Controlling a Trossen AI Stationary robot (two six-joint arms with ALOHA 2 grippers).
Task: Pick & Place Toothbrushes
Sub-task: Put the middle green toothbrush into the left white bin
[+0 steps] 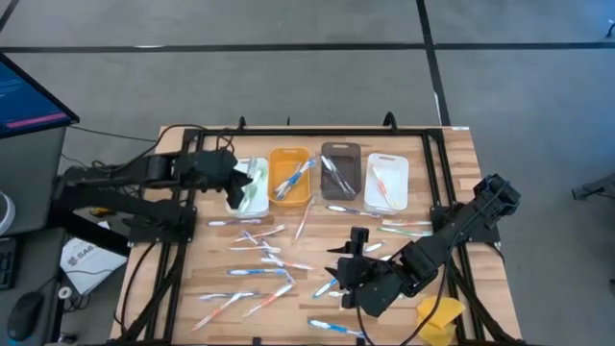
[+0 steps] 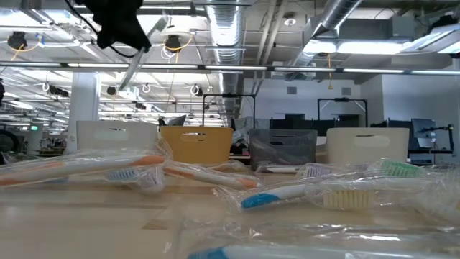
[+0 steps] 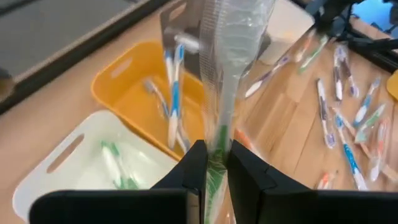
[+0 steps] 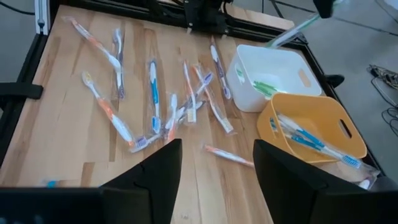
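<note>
Left gripper [image 3: 214,177] above far-left white bin [image 1: 252,185], fingers clamped on wrapped green toothbrush [image 3: 225,87], raised over bin. Right gripper [image 1: 348,272] high over near-right table [image 1: 216,288], fingers apart, holding nothing. Other toothbrushes [image 1: 258,274] scattered across table middle; some in yellow bin [image 1: 289,177], grey bin [image 1: 339,171], right white bin [image 1: 386,182].

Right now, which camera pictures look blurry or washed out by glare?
Low view: the nearest plastic-wrapped toothbrushes lie out of focus, and the ceiling lights glare. Left wrist view: the wrapped green-handled toothbrush in the left gripper is smeared. High view: evenly lit.
</note>
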